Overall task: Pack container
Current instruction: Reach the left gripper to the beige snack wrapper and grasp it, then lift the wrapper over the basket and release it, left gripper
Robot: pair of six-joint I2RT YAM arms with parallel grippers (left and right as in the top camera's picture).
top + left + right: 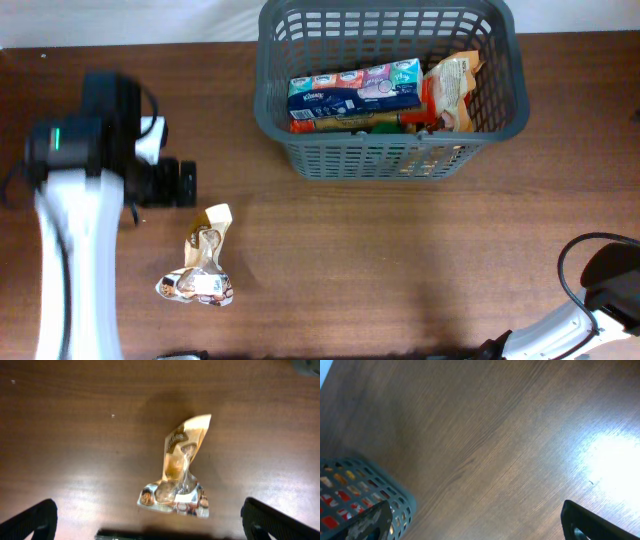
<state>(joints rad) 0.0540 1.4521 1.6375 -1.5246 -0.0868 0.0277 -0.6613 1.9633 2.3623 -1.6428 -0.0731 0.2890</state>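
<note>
Open-jawed, empty left gripper (pixel 150 524) hovers over the probably light, crinkly gold foil packet (pixel 185 450), best pinched at its narrow waist for the far dark grey slatted plastic basket (pixel 385 160).

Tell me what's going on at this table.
Two robot arms are packing groceries into a grey basket at the far side of the table. It already holds a Kleenex tissue pack, a snack bag and other packets underneath. One crinkled pouch lies outside on the table. The left claw is open and empty near that pouch, not touching it. The right claw is also open and empty, over bare wood.
</note>
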